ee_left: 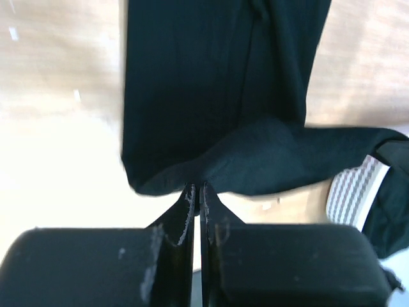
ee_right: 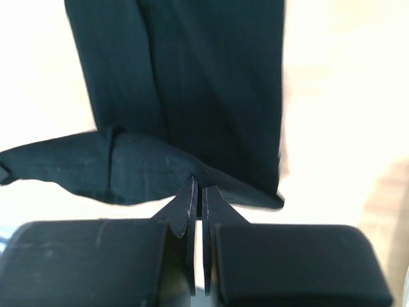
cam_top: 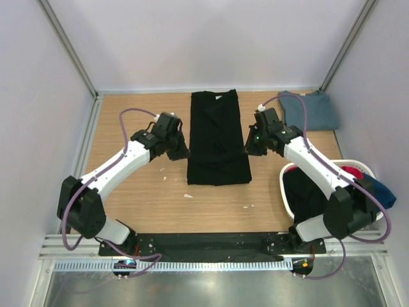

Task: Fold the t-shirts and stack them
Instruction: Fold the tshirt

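At the near right stands a white basket, its rim just beside the base of the right arm. Inside it lie a black cloth, a red cloth and a blue cloth that hangs over the right rim. The near middle and near left of the wooden table show open wood with a few small white scraps.

In the middle lies the black t-shirt, folded to a long narrow strip that runs from near to far. The left hand is closed on the nearer part of its left edge, and the cloth rises to the fingertips. The right hand grips the right edge in the same way.

A slate-blue t-shirt lies folded at the far right, apart from the black one and close to the right wall. White walls close the table on three sides.
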You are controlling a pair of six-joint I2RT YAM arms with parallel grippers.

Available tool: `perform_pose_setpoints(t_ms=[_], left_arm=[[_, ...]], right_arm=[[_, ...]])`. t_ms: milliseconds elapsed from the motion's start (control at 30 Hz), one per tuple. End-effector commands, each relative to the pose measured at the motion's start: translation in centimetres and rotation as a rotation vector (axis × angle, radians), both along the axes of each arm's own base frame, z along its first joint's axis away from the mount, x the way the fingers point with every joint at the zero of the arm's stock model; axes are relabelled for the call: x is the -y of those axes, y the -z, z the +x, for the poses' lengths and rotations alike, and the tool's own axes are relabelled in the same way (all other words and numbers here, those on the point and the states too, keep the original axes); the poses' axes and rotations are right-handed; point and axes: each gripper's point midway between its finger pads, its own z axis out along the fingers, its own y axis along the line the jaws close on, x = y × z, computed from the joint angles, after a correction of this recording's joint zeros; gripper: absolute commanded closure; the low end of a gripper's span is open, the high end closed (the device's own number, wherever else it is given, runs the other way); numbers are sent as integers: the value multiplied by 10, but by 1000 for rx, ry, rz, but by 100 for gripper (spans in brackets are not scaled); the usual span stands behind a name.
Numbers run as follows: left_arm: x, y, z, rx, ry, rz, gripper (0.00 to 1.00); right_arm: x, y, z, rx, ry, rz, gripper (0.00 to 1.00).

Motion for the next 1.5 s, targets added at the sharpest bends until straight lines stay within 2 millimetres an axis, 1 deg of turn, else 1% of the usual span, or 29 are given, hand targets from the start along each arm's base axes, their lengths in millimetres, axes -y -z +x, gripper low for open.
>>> perform_pose_setpoints(t_ms=[0, 33, 67, 100, 133, 200, 233, 300, 367, 400, 500, 600, 633, 667, 767, 800, 833, 867, 900, 933, 1000, 1033, 1100, 1300, 1333, 1367, 1400, 1433, 1467], left_arm=[[6, -24, 43, 127, 20, -35, 100], [4, -26, 52, 136, 3, -42, 100], [4, -24, 58, 138, -5, -45, 100], [7, -30, 67, 159, -12, -59, 100], [7, -20, 74, 141, -18, -55, 100], [12, -20, 84, 151, -17, -68, 100], [12, -9, 89, 134, -21, -58, 100], [13, -6, 97, 139, -29, -60, 100], [11, 6, 104, 128, -44, -46, 100], [9, 8, 109, 126, -55, -46, 100], [4, 13, 120, 128, -78, -54, 100], [4, 14, 132, 133, -89, -57, 100], [5, 9, 137, 145, -88, -63, 100], [6, 16, 140, 134, -82, -59, 100], [8, 14, 153, 145, -76, -64, 100], [9, 20, 156, 134, -76, -60, 100], [9, 22, 159, 133, -75, -58, 100], [9, 22, 162, 135, -75, -58, 100], [8, 32, 164, 117, -78, -51, 100], [7, 34, 166, 114, -83, -49, 100], [7, 37, 170, 106, -84, -51, 100], [6, 42, 171, 97, -89, -48, 100], [4, 48, 174, 87, -93, -41, 100], [-1, 67, 181, 61, -96, -24, 100], [1, 65, 183, 64, -81, -34, 100], [0, 70, 184, 53, -79, -34, 100], [2, 70, 184, 51, -74, -39, 96], [1, 67, 186, 58, -72, -43, 86], [1, 61, 189, 78, -61, -41, 63]], right_arm=[[0, -20, 45, 129, -33, 2, 99], [2, -20, 53, 142, -24, 3, 99], [5, -13, 62, 130, -16, -2, 99], [5, -10, 67, 128, -14, -2, 99], [5, -9, 73, 129, -13, 1, 99], [4, -4, 85, 131, -8, 8, 99], [2, -4, 93, 154, 2, 14, 99], [2, 2, 104, 147, 16, 29, 99], [4, 1, 116, 160, 32, 39, 99], [5, 9, 120, 133, 33, 50, 99], [9, 17, 129, 119, 36, 54, 99], [6, 16, 139, 131, 27, 64, 99], [4, 18, 145, 130, 24, 64, 99], [3, 17, 148, 132, 21, 64, 99], [4, 25, 158, 113, 10, 42, 99], [3, 27, 160, 110, 4, 38, 99], [5, 36, 162, 91, 6, 27, 99], [4, 34, 166, 98, 4, 26, 99], [5, 36, 169, 99, 7, 22, 99], [6, 36, 173, 101, 9, 21, 99], [8, 46, 177, 84, 14, 15, 99], [8, 45, 180, 86, 15, 15, 99], [11, 57, 182, 60, 19, 0, 99], [17, 73, 192, 34, 28, -11, 99], [16, 71, 194, 37, 29, -10, 97], [17, 72, 194, 33, 30, -12, 86], [17, 71, 194, 30, 31, -14, 79], [17, 67, 196, 39, 31, -12, 71], [17, 62, 198, 50, 28, -11, 57]])
